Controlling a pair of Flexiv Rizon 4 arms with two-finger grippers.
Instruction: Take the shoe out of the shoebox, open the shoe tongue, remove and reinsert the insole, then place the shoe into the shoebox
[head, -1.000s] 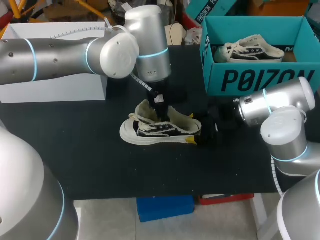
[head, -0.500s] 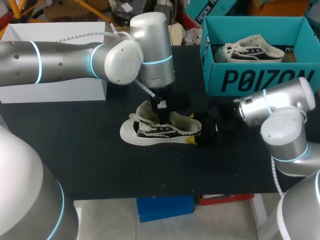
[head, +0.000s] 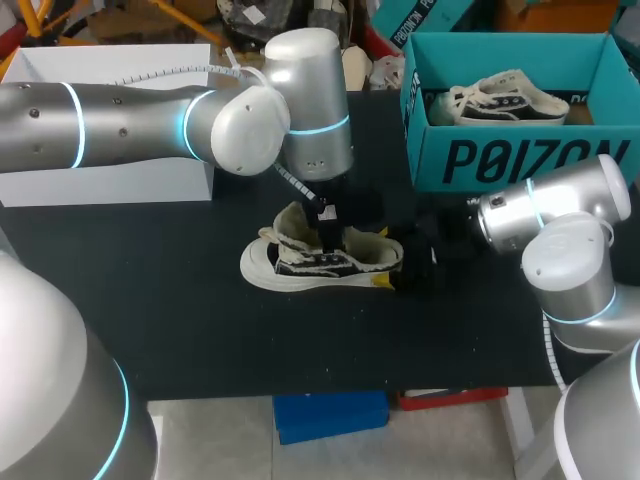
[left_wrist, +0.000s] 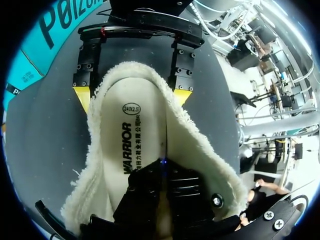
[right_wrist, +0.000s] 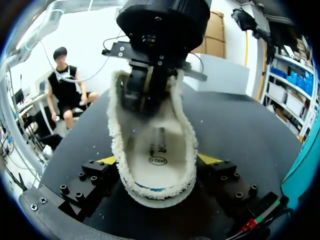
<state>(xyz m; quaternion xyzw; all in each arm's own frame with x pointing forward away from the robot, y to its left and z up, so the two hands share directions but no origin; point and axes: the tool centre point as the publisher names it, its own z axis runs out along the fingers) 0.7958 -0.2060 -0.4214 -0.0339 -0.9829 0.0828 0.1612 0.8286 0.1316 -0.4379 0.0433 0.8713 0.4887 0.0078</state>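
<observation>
A black-and-white shoe (head: 300, 262) with a fleece lining lies on its sole in the middle of the black table (head: 180, 330). My left gripper (head: 326, 228) reaches down into its opening. In the left wrist view its dark fingers (left_wrist: 145, 192) stand close together on the printed insole (left_wrist: 130, 135); I cannot tell whether they pinch anything. My right gripper (right_wrist: 158, 160) clasps the shoe's heel (right_wrist: 155, 187), one yellow tip on each side of it. From the left wrist, those tips of the right gripper (left_wrist: 132, 95) flank the fleece rim.
A teal shoebox (head: 520, 160) stands at the back right with a second shoe (head: 505, 103) inside. A white box (head: 110, 170) sits at the back left, under my left arm.
My left arm has shifted a little to the right and its gripper has gone slightly deeper into the shoe. The shoe and the right arm have stayed put.
</observation>
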